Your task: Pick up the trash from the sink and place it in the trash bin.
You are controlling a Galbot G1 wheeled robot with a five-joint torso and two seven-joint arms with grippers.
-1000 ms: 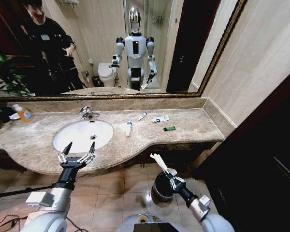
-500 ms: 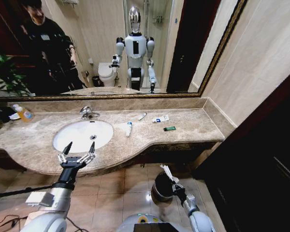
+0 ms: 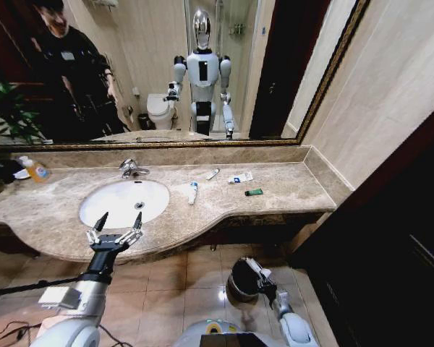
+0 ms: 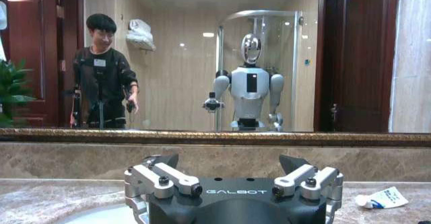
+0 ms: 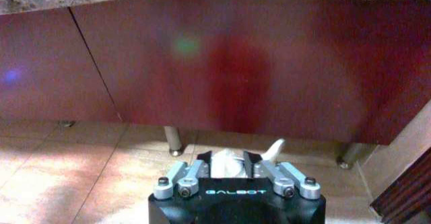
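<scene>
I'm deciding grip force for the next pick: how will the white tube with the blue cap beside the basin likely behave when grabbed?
The tube lies flat on the marble counter right of the sink. It looks small and slim, so probably light. Its rounded body may roll if nudged sideways. It is likely soft plastic that could dent under a hard squeeze, though that cannot be confirmed.

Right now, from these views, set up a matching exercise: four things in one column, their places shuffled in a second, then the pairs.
1. left hand
2. right hand
3. small green piece
4. soap bottle

A. low over the trash bin, starting to open, crumpled tissue at its fingers
B. counter, far left
C. open, at the sink's front edge
D. counter, right of the sink

Pairs: 1-C, 2-A, 3-D, 4-B
</scene>
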